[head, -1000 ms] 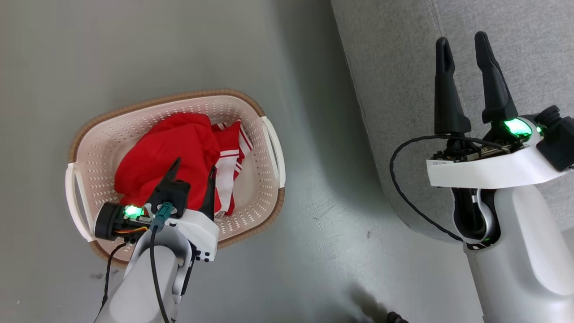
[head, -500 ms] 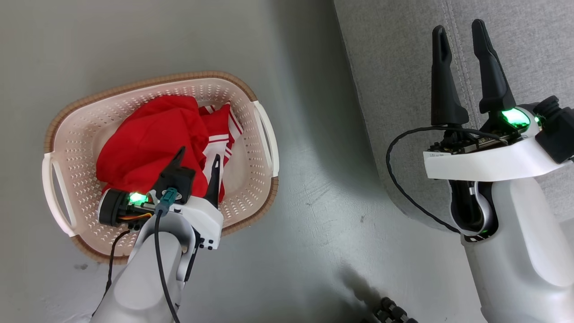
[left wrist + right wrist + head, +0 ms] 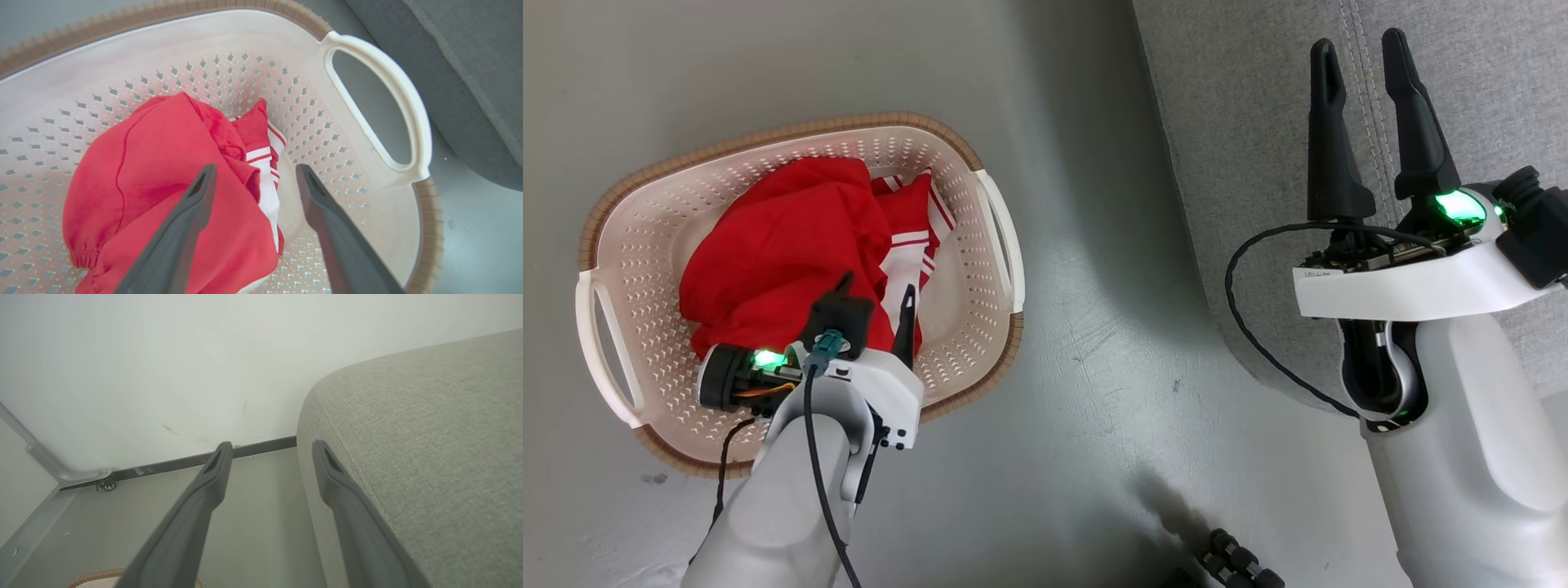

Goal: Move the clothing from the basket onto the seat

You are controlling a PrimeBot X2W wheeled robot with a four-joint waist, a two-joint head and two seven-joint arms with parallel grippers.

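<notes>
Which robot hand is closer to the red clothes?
Left. The left gripper is open over the clothing in the basket; the right gripper is away over the seat.

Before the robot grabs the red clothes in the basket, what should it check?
1. Is the left claw open? Ok: its fingers are spread apart.
2. Is it aimed at the red clothes? Ok: one finger is over the red cloth and the other is over the basket floor beside it.
3. Are the clothes all inside the laundry basket? Ok: nothing hangs over the rim.
4. Are the fingertips touching the cloth? Cannot tell.
5. Is the right claw free? Ok: it is open, holds nothing, and is above the grey seat.
</notes>
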